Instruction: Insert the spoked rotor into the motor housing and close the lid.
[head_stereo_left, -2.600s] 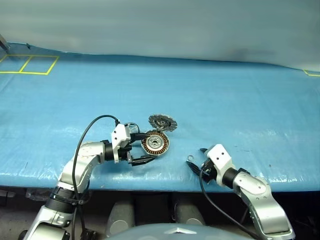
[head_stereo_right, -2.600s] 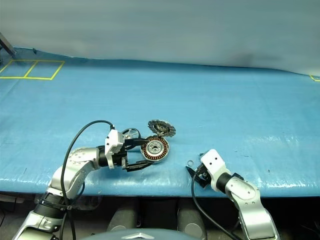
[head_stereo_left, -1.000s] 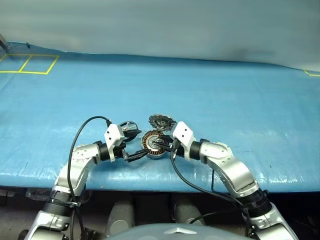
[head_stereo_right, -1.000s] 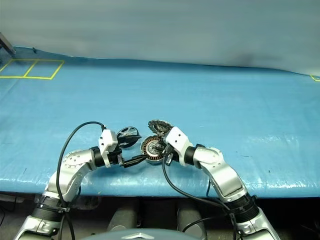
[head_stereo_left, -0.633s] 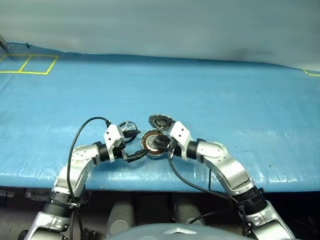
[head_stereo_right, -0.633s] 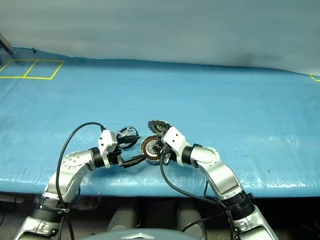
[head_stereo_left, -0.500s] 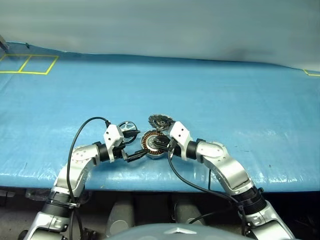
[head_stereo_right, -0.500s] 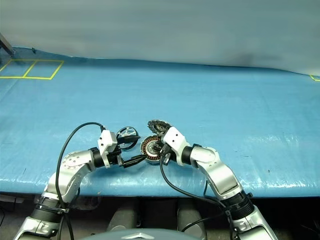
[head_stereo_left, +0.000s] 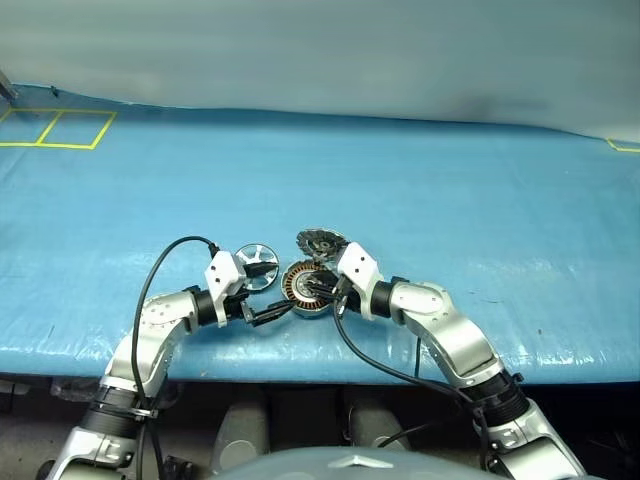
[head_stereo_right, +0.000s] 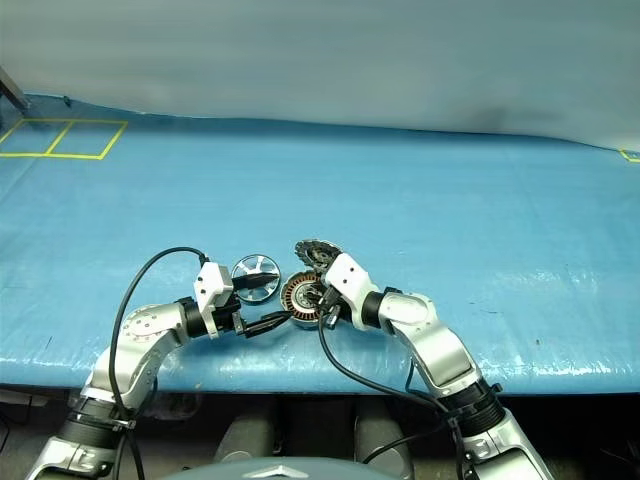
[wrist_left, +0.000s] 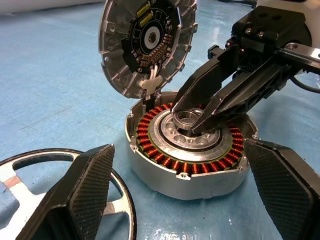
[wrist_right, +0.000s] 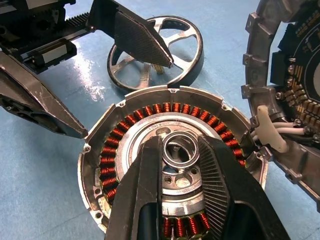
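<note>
The motor housing (wrist_right: 165, 165), a silver cup with copper windings, sits on the blue table near its front edge. Its lid (wrist_left: 147, 45) stands open at the far rim, toothed dark face showing. My right gripper (wrist_right: 180, 142) is over the housing's centre, shut on a small metal ring (wrist_right: 180, 150) at the central hole. My left gripper (head_stereo_left: 275, 292) is open, its pads (wrist_left: 85, 195) spread wide on either side of the housing without touching it. The spoked rotor (head_stereo_left: 256, 265) lies on the table just left of the housing, beside the left gripper.
The blue table cover (head_stereo_left: 450, 200) stretches wide behind and to both sides. Yellow tape squares (head_stereo_left: 60, 128) mark the far left corner. The table's front edge (head_stereo_left: 300, 365) runs close below the housing. Black cables loop from both wrists.
My right gripper came from the front right of the table to the housing's centre with the small ring. The rotor now shows a rounder, brighter face. The left gripper drew back a little to the left.
</note>
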